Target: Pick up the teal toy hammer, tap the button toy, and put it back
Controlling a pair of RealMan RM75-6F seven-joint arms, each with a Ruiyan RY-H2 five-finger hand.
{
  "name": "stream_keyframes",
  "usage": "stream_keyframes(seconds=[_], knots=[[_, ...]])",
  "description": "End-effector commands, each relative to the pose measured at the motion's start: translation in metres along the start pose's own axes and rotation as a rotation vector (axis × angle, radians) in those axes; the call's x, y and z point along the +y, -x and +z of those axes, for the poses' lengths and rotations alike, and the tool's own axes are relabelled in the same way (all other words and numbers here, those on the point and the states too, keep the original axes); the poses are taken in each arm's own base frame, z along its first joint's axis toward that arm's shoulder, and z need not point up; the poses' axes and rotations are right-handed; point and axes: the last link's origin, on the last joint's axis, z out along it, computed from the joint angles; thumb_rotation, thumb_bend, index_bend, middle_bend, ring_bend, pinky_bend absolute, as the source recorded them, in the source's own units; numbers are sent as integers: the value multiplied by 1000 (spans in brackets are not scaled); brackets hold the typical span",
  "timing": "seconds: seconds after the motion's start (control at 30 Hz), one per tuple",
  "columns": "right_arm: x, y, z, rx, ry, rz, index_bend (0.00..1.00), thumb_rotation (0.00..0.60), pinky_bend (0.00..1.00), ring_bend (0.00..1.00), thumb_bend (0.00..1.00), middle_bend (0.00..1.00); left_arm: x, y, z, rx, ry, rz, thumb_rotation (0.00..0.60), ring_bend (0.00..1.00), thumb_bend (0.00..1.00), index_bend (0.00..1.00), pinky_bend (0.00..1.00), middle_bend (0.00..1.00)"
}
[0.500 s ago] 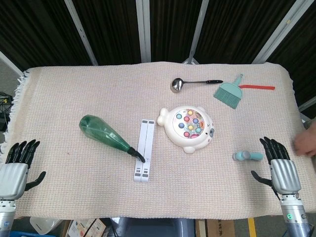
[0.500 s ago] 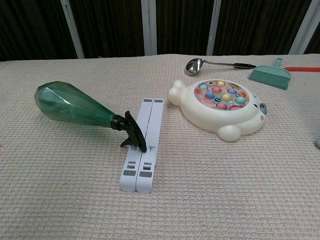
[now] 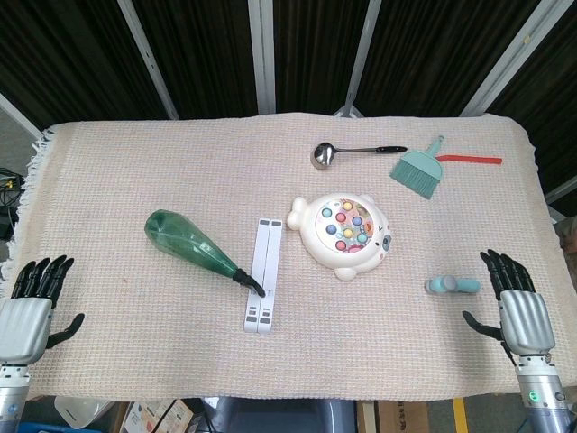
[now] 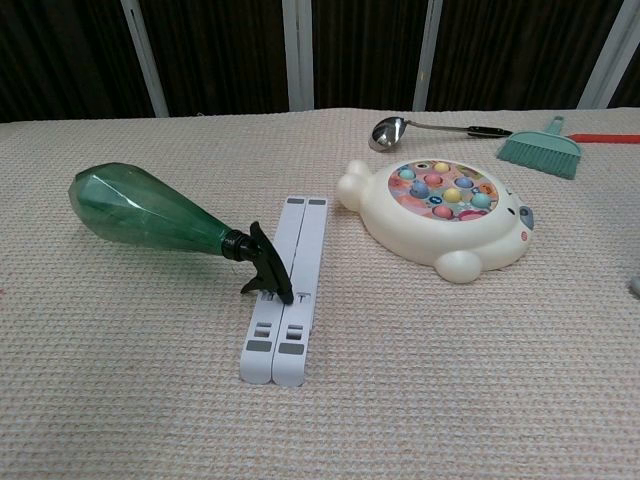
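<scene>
The teal toy hammer point(image 3: 453, 286) lies flat on the cloth near the front right. The white button toy point(image 3: 343, 234) with coloured buttons sits mid-table, and shows again as the button toy point(image 4: 447, 211) in the chest view. My right hand point(image 3: 522, 314) hovers just right of the hammer, fingers spread, holding nothing. At the front left corner my left hand point(image 3: 25, 307) also hovers open and empty. Neither hand shows in the chest view; only a sliver of the hammer point(image 4: 635, 285) appears at its right edge.
A green spray bottle point(image 3: 196, 248) lies left of centre beside a white folded stand point(image 3: 262, 286). At the back sit a metal ladle point(image 3: 347, 152) and a teal brush point(image 3: 419, 171) with a red handle. The cloth-covered table point(image 3: 126, 171) ends near both hands.
My right hand has shifted slightly right. A blurred object at the far right edge is gone from view. The left hand has not moved.
</scene>
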Motion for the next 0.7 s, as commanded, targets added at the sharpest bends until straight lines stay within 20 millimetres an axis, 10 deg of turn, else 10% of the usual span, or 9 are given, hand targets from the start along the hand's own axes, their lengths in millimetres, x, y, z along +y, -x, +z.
stream_keyframes(seconds=[0.03,0.7], knots=[[11,-4,8,-29,27,17,0,600,88,45,234,94,0,-1,0,5,2,3,600,0,261,0,0,26],[51,35,56,-315,108,3,188,600,125,122,315,235,12,-14,3,36,49,28,600,0,261,0,0,26]])
